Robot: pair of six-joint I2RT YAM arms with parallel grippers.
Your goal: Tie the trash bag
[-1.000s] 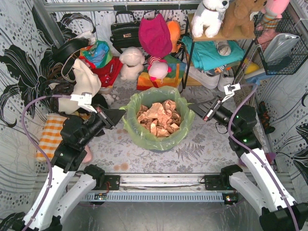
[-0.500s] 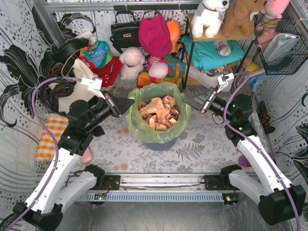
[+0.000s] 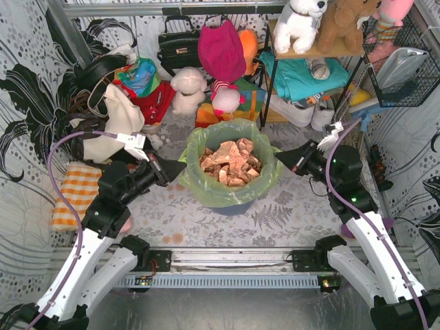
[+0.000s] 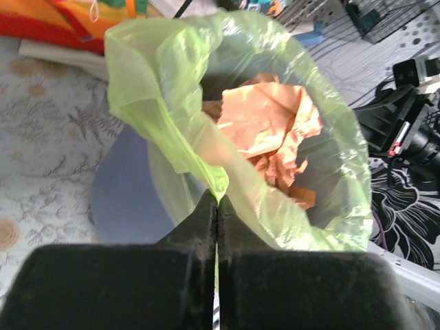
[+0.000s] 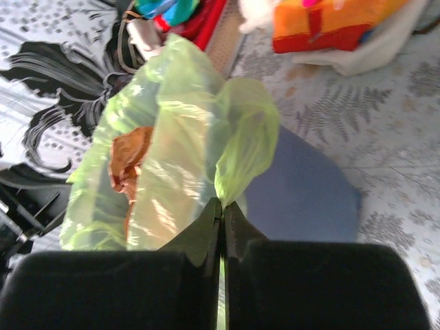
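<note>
The patterned surface [image 3: 295, 206] carries a round blue-grey bin [image 3: 232, 207] at its middle, between the two arms. The trash bag [image 3: 206, 189] lines the bin, its mouth open, and crumpled brown paper [image 3: 230, 163] fills it. The left claw [image 3: 180, 168] is closed, pinching the bag's left rim. The right claw [image 3: 279, 155] is likewise clamped on the right rim.

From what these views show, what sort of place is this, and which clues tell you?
Likely a staged robot test cell, not a home: patterned walls, a left arm and right arm bolted to a rail, and soft toys stacked behind the trash bag.
</note>
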